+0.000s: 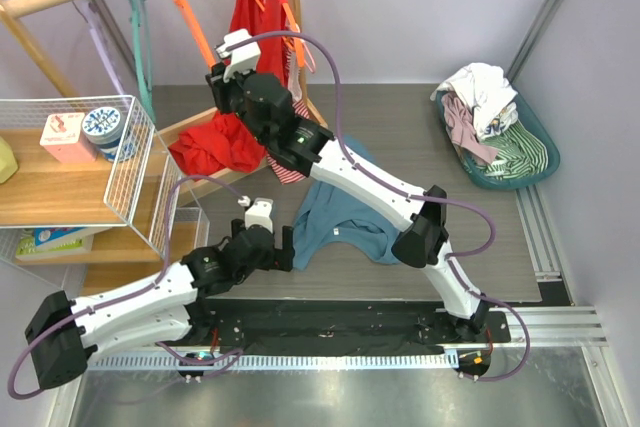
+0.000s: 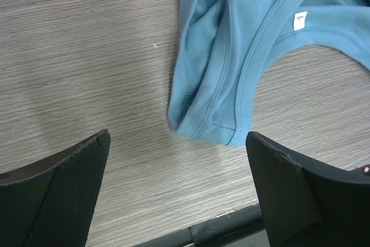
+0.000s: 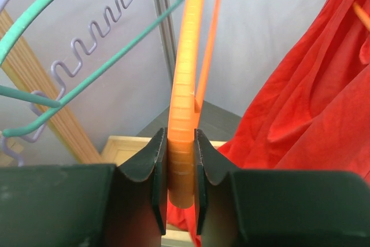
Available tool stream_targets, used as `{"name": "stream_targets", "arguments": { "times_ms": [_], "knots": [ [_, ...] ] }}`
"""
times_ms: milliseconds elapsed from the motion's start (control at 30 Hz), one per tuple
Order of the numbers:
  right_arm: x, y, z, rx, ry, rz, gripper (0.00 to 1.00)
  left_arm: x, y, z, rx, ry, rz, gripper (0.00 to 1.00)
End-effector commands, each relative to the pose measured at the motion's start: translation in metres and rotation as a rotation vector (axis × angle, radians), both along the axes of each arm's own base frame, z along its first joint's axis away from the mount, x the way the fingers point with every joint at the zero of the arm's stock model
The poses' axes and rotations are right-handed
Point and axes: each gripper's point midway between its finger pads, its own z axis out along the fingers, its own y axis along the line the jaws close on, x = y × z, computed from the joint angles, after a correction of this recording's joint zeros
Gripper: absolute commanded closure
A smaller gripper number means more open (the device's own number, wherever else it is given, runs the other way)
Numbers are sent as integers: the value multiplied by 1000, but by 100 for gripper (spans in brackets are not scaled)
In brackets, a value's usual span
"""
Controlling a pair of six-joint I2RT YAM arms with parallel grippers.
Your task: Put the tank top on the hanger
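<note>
The table (image 1: 400, 122) is overlooked from high above its near edge. The tank top (image 2: 231, 56) is seen closely from the left wrist, the hanger (image 3: 184, 85) from the right; both are shared with the overhead view.

The right arm (image 1: 365, 179) lies across the tank top (image 1: 335, 227), so the part toward the table's (image 1: 480, 237) far edge is hidden. In the left wrist view the top and right edges cut the tank top off, and the print on its white label (image 2: 299, 20) is too small to read. The hanger (image 3: 184, 73) runs out past the top edge of the right wrist view, and its low end shows between the fingers of the right gripper (image 3: 180, 160).
</note>
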Motion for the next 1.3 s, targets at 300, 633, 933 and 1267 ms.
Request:
{"name": "stream_targets", "arguments": {
  "times_ms": [300,633,933,1267],
  "knots": [
    [-14,-33,88,161,-159,-52,99,3,19,8,23,-48,53,0],
    [-28,-62,114,190,-206,-92,99,2,19,8,19,-46,51,0],
    [-33,-73,113,161,-189,-100,99,2,17,9,14,-48,42,0],
    [-80,-122,49,9,-63,-52,99,1,4,12,-11,-67,-46,0]
  ]
}}
